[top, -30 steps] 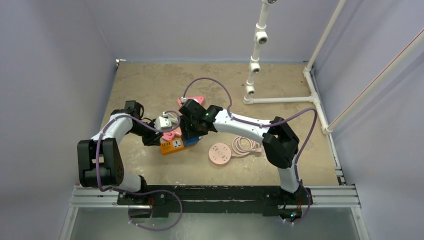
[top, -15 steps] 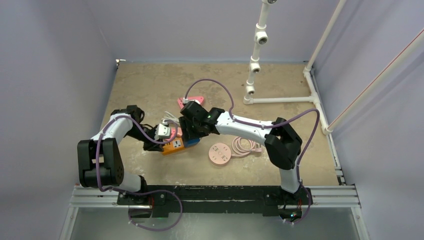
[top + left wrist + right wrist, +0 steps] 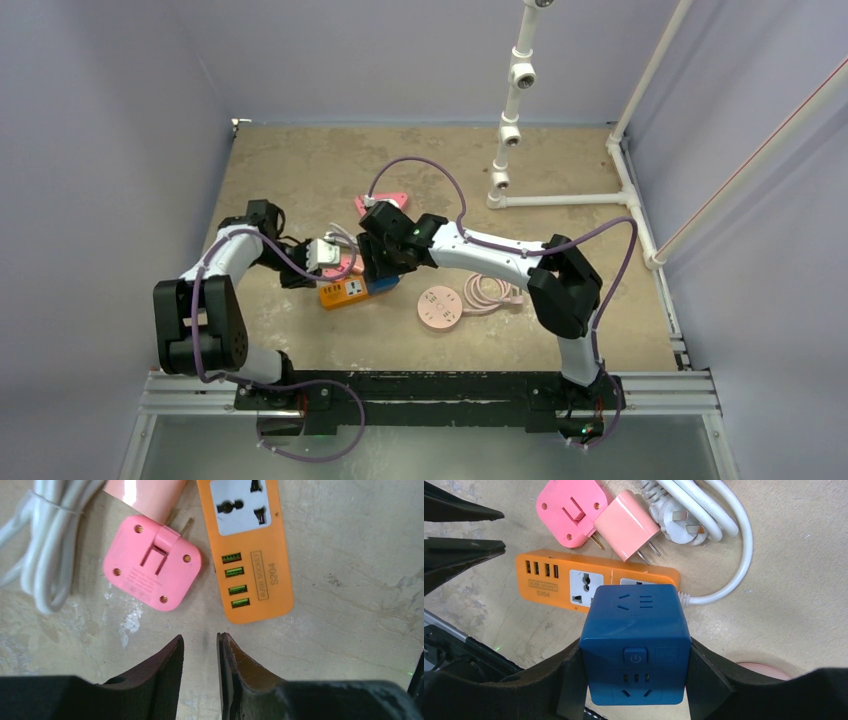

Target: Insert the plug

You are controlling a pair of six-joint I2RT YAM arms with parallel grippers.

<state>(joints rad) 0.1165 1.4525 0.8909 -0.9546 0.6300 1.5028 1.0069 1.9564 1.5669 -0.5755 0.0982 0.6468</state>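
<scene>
An orange power strip (image 3: pixel 345 292) lies flat on the table; it also shows in the left wrist view (image 3: pixel 250 555) and the right wrist view (image 3: pixel 556 580). My right gripper (image 3: pixel 635 647) is shut on a blue cube socket (image 3: pixel 634 630) and holds it over the strip's right end. A pink square adapter (image 3: pixel 150 562) and a pink two-pin charger (image 3: pixel 626 525) lie beside the strip. My left gripper (image 3: pixel 200 642) sits just short of the strip's USB end, with its jaws slightly apart and empty.
A white cable with a three-pin plug (image 3: pixel 679 520) loops behind the strip. A pink round socket (image 3: pixel 439 306) with a coiled pink cable (image 3: pixel 487 292) lies to the right. A pink triangular piece (image 3: pixel 385 202) sits behind. A white pipe frame (image 3: pixel 510 130) stands at the back right.
My left gripper dipped toward the strip's left end, then drew back a little up and left. My right gripper, with the blue cube, stayed about where it was.
</scene>
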